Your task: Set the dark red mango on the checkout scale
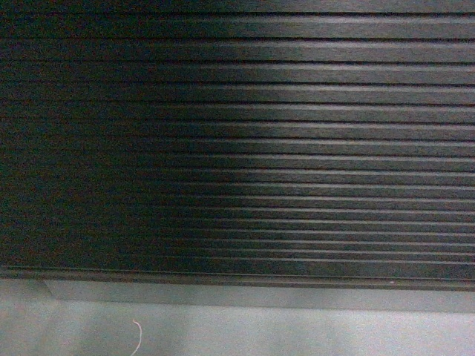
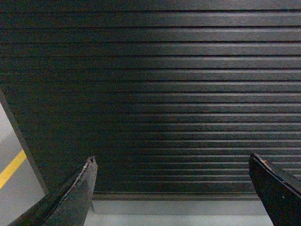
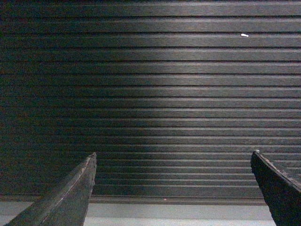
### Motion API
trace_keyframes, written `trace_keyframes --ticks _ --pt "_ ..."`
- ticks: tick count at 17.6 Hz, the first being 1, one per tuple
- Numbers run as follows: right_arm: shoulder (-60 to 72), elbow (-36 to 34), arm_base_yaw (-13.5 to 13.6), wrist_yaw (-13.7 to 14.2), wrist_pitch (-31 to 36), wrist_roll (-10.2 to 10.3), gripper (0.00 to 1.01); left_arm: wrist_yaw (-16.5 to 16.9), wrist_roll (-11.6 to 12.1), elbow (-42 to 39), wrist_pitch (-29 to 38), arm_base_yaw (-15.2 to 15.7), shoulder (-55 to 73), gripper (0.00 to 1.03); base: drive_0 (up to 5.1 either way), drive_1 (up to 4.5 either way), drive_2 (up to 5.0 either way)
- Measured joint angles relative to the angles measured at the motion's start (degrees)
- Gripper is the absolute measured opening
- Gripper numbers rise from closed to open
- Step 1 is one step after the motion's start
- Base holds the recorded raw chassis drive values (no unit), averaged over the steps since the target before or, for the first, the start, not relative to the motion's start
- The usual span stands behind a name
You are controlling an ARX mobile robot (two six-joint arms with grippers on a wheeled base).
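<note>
**Facing the bench front, nothing in hand yet**

Across all three views you see only the checkout bench's (image 1: 237, 133) front panel: dark, matte, ribbed in long horizontal slats, with a grey base strip (image 1: 252, 297) along the bottom of the frame and pale floor (image 1: 297, 334) below it. Your left tool (image 2: 171, 188) and right tool (image 3: 173, 186) both stand spread wide with nothing between their dark tapered fingers. Neither the dark red mango nor the scale shows anywhere, so you seem to be at the approach stage. Next you likely need to raise the view above the bench top and find the fruit.
</note>
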Motion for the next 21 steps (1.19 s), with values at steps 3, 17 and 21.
trace_keyframes --ticks 3,17,21 --pt "0.0 0.0 0.0 0.0 0.0 0.0 0.98 0.0 0.0 0.0 0.0 0.0 0.0 0.98 0.1 2.13 -1.9" --pt "0.0 0.0 0.0 0.0 0.0 0.0 0.98 0.0 0.0 0.0 0.0 0.0 0.0 0.98 0.1 0.93 -0.8" --pt "0.0 0.0 0.0 0.0 0.0 0.0 0.98 0.0 0.0 0.0 0.0 0.0 0.0 0.98 0.0 0.0 0.0"
